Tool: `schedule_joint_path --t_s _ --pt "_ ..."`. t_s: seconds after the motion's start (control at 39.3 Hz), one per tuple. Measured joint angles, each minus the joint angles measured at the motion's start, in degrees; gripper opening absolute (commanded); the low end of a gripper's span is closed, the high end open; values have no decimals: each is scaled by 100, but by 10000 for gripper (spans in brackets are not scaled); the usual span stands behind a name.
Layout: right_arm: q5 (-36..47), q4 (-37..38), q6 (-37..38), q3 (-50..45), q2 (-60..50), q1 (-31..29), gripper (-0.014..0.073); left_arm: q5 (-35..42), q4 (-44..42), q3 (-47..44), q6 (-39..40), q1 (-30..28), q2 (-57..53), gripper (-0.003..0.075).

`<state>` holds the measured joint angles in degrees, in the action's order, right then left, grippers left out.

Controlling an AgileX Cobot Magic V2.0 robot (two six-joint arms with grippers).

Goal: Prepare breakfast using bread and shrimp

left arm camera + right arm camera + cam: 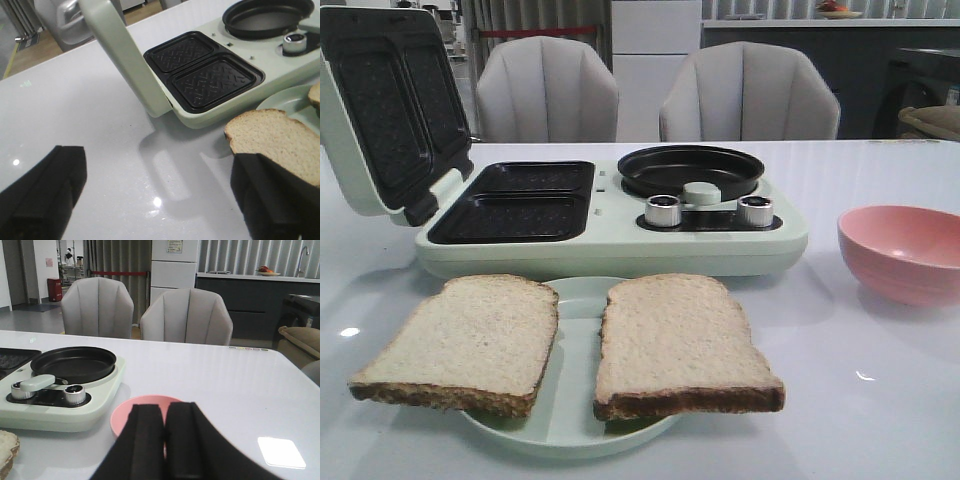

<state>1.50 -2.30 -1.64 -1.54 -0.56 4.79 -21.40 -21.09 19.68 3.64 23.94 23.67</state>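
— Near the table's front edge, where's the bread (570, 345)?
— On the plate (575, 420), its left slice near the spread left gripper (160, 200).
— Right gripper (165, 440)?
— Fingers slightly apart, above the pink bowl (125, 415); only wrist views show either.

Open pale green breakfast maker (620, 235), pink bowl (902, 250), green plate (570, 425), 2 grey chairs (548, 90)

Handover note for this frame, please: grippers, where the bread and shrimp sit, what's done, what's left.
Left gripper: open, empty, low over the table beside the left bread slice.
Right gripper: part open, empty, in front of the pink bowl.
Both slices, left and right, lie on the pale green plate. The sandwich maker is open, its trays bare.
Shrimp: not visible; the bowl's inside is hidden.
Nothing loaded yet; everything remains.
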Motion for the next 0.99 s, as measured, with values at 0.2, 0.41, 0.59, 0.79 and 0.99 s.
schedule_joint_path --t_s 0.2,0.41,0.59,0.79,0.99 --pt "0 0 0 0 -9 0 169 -423 -1091 0 -10 682 543 638" --pt "0 0 0 0 -9 0 169 -463 -1879 0 -21 1498 1436 638" --pt "0 0 0 0 -9 0 169 -428 -2619 0 -21 2077 2436 638" --pt "0 0 0 0 -9 0 169 -365 -3256 127 218 2198 3629 638" --pt "0 0 0 0 -9 0 169 -282 -3808 472 698 2198 4517 638"
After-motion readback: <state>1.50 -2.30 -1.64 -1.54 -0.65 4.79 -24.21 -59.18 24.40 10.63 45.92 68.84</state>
